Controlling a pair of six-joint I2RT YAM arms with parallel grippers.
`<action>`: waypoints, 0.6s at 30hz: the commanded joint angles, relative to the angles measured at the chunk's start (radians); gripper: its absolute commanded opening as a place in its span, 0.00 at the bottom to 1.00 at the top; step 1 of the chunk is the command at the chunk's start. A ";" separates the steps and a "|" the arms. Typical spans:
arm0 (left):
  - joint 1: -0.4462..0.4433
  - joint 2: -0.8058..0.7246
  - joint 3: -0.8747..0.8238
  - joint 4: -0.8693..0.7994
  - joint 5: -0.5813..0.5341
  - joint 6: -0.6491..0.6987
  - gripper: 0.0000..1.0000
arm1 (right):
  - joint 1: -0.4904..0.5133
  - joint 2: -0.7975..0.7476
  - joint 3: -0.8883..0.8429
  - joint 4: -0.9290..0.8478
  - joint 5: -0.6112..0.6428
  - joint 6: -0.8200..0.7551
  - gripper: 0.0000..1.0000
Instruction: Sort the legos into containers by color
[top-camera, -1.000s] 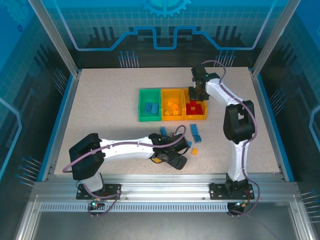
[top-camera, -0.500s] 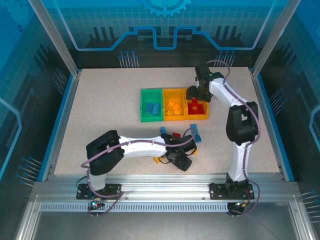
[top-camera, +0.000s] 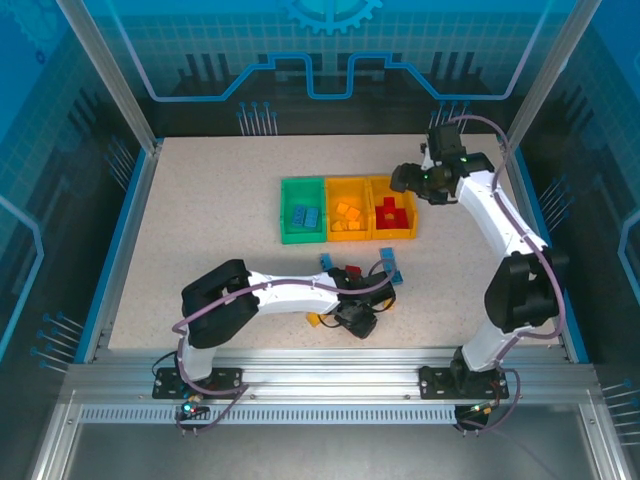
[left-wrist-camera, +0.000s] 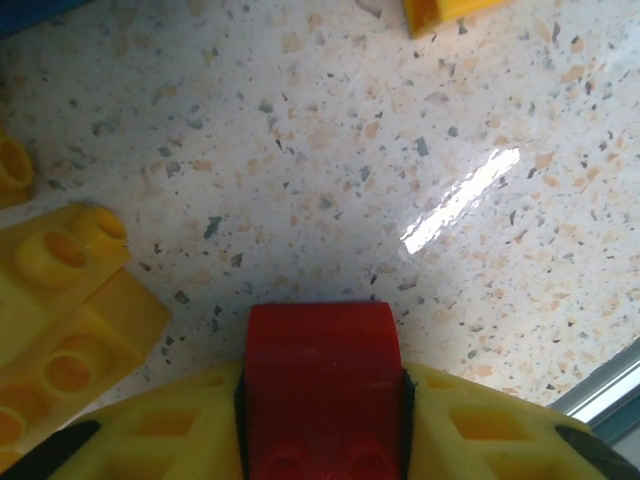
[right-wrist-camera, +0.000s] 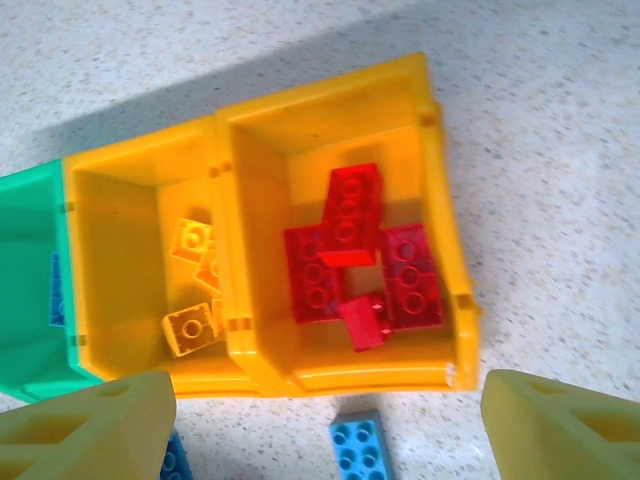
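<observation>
Low in the top view, just right of centre, the left gripper sits down at the table, with its arm stretched across the lower part of the frame. Its wrist view shows the 2 yellow fingers pressed against either side of a red lego — the brick is pinched between them at the bottom centre, right at the speckled surface. At the left edge of that view lie yellow legos, close to the gripper but apart from the red one.

Higher in the top view, between that gripper and the bins, loose blue legos rest on the table, and a single blue lego lies further left.

Above them the 3 joined bins stand in a row at mid-frame: the green bin on the left holds blue bricks, the middle bin holds yellow bricks, and the right bin holds several red bricks piled together.

Furthest up, the right gripper hangs by the upper right corner of the right bin. Its wrist view looks down on the bins, and its 2 fingers sit in the bottom corners of that view — spread wide, with nothing between them.
</observation>
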 joint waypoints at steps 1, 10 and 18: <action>-0.008 0.013 0.013 -0.039 0.012 0.008 0.35 | -0.046 -0.056 -0.059 0.004 -0.030 0.017 0.82; 0.006 -0.107 0.142 -0.104 -0.054 0.011 0.34 | -0.058 -0.202 -0.329 0.013 -0.003 0.030 0.81; 0.140 -0.140 0.291 -0.091 -0.076 0.049 0.35 | -0.044 -0.379 -0.585 0.070 -0.038 0.091 0.81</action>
